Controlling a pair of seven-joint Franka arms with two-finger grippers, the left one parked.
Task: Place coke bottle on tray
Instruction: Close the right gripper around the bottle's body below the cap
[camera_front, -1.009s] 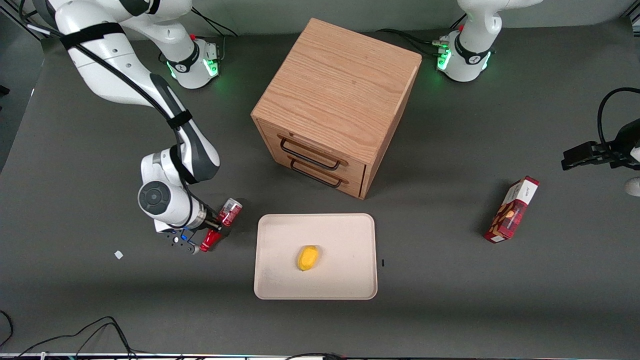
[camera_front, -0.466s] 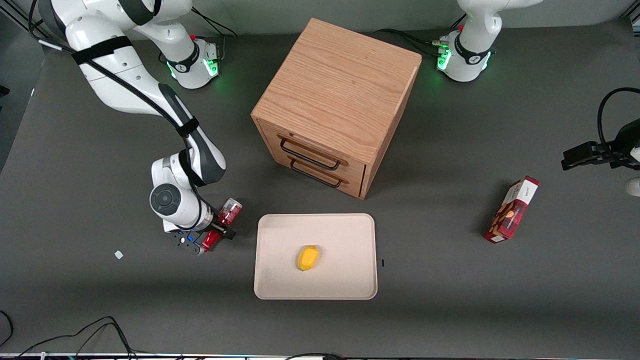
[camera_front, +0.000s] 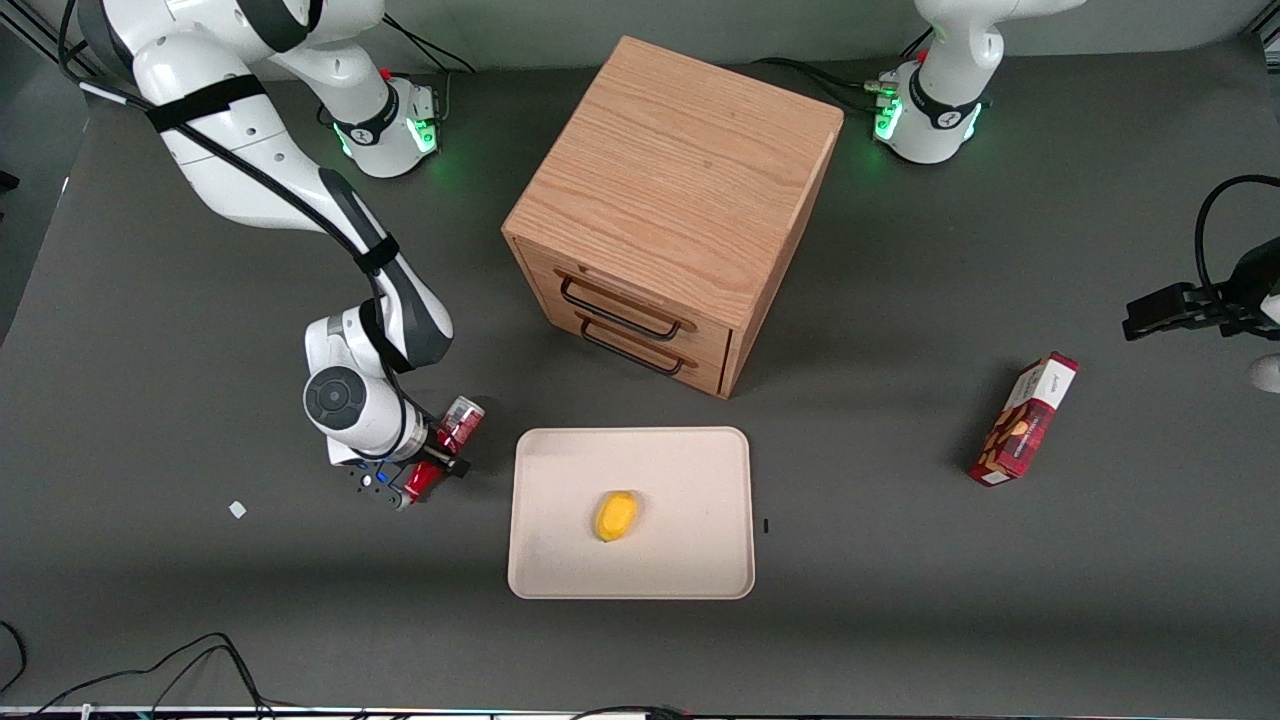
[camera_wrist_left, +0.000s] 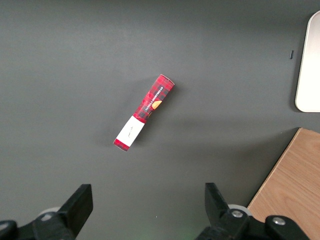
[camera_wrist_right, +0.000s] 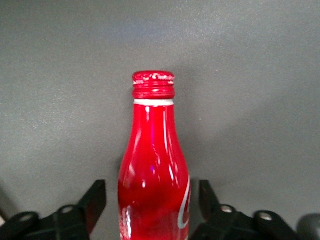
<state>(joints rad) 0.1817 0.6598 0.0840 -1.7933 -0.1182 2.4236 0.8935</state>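
The coke bottle (camera_front: 461, 418) lies on its side on the dark table, beside the tray's end toward the working arm, its silver base farther from the front camera than its red cap. In the right wrist view the bottle (camera_wrist_right: 153, 150) shows its red neck and cap. My gripper (camera_front: 438, 450) is down over the bottle's middle. Its black fingers (camera_wrist_right: 96, 197) stand on either side of the body with a gap on each side, so it is open. The beige tray (camera_front: 560, 470) lies flat in front of the drawer cabinet.
A yellow lemon-like thing (camera_front: 616, 516) lies on the tray. The wooden drawer cabinet (camera_front: 675, 200) stands farther from the front camera than the tray. A red snack box (camera_front: 1024, 419) lies toward the parked arm's end, also in the left wrist view (camera_wrist_left: 144, 112).
My arm and gripper have moved down a little and settled over the bottle. The bottle has not moved.
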